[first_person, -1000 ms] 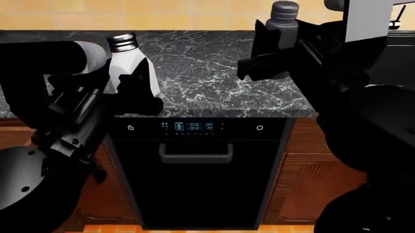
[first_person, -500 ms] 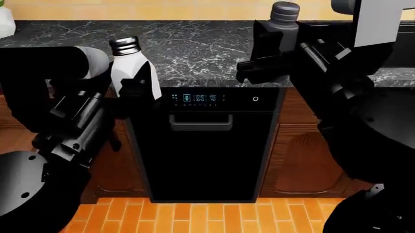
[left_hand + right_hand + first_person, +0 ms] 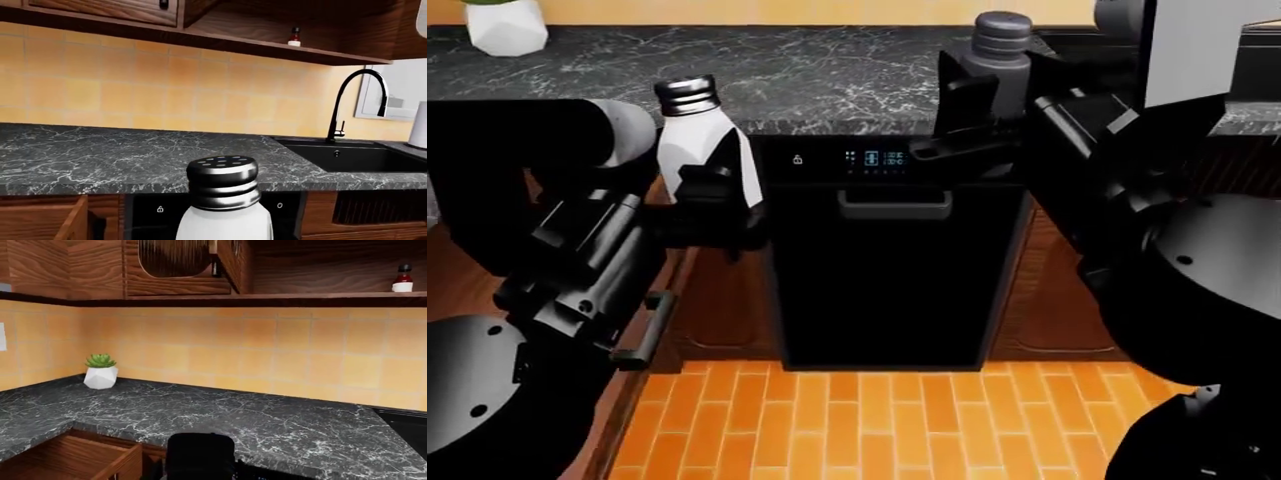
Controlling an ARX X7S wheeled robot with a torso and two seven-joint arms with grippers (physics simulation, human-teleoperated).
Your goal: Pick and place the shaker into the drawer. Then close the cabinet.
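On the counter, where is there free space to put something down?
The dark marble counter is bare from the white plant pot to the sink. The open drawer below also looks bare inside. Crowded: the front edge, where both hands hold shakers.

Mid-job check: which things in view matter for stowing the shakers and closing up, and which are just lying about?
In the job: white bottle-shaped shaker with ribbed silver cap, held in the left tool; grey shaker in the right tool; open reddish-brown wooden drawer; reddish-brown wooden cabinet.
Just about: black dishwasher; plant in white pot; black faucet.
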